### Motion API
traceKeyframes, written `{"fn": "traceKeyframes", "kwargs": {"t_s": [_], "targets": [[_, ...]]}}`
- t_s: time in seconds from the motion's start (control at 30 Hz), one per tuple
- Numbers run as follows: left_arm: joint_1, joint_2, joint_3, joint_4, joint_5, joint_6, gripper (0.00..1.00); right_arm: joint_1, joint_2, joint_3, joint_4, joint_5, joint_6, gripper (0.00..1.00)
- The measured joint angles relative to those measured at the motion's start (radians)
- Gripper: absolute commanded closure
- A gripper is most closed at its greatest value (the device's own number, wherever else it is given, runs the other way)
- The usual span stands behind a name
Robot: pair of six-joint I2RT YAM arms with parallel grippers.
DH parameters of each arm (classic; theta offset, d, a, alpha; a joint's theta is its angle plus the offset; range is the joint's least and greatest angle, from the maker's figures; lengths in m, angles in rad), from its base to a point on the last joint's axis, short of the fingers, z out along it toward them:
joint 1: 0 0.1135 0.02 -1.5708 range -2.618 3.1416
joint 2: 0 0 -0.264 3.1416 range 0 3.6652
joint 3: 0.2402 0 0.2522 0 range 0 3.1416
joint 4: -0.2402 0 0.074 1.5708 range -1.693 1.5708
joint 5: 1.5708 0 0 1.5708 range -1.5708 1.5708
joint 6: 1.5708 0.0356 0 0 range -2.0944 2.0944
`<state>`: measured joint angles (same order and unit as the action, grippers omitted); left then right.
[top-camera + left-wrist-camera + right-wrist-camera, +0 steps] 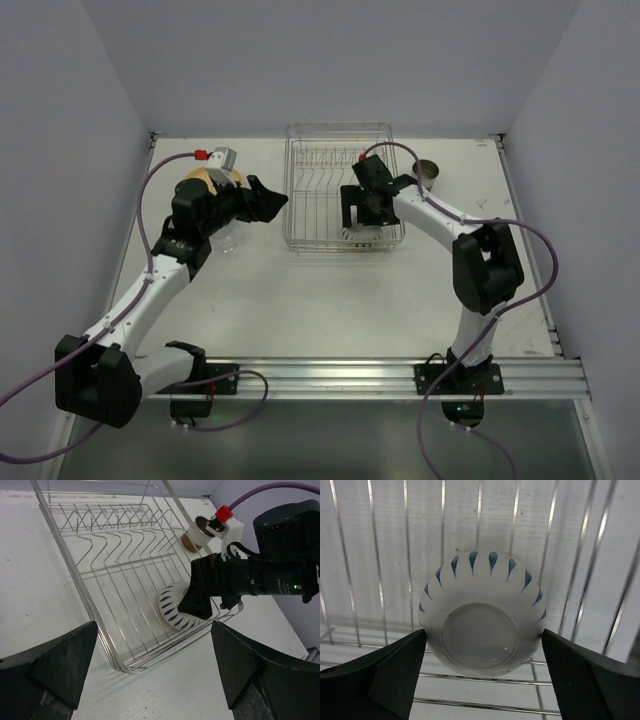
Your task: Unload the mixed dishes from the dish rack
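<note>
The silver wire dish rack (320,150) stands at the table's far middle; it also shows in the left wrist view (75,575). A white cup (482,602) with blue teardrop marks lies upside down in its near right corner, also seen from the left wrist (172,611). My right gripper (360,222) hangs over it, open, a finger on each side of the cup (483,635). My left gripper (272,197) is open and empty just left of the rack (154,627). The rack's prongs hold no plates.
A cup (428,175) stands on the table right of the rack (197,532). A small clear glass (228,240) stands by the left arm. A yellow-orange plate edge (203,178) shows under the left wrist. Walls close off three sides.
</note>
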<state>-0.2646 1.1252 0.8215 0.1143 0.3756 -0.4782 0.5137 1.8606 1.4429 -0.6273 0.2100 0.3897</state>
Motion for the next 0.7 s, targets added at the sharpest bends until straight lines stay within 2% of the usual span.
{"fn": "traceKeyframes", "kwargs": {"t_s": [0.33,0.7], "targets": [[0.0,0.022,-0.001,0.006,0.014,0.0,0.0,0.01,0.001,-0.02,0.098,-0.309,0.043,0.01],[0.0,0.022,-0.001,0.013,0.016,0.001,0.0,0.008,0.001,-0.035,0.121,-0.333,0.045,0.01]]}}
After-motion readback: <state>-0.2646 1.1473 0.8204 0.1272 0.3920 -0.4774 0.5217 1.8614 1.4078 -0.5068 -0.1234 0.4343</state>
